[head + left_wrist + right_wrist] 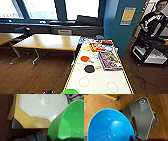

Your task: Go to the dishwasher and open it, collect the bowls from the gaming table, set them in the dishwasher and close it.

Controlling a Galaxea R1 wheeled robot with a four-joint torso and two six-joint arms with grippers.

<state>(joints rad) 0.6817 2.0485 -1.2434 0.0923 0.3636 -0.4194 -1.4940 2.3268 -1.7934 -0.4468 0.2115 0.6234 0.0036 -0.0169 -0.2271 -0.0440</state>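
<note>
Green bowl (pixel 70 121) sat close at left wrist, blue bowl (pixel 109 126) at right; gaming table (pixel 100 82) ahead; claw states unreadable.

The long white-topped, yellow-rimmed gaming table (pixel 100 83) lies bare at its near end; paddles, discs and a flat colourful game box (pixel 109 60) crowd its far half.

- No words, numbers or brand names can be read anywhere.
- A yellow notice (pixel 128 15) hangs on the teal wall; its print is too blurred to read.
- The colourful game box (pixel 108 60) on the gaming table (pixel 100 83) bears illegible artwork.
</note>
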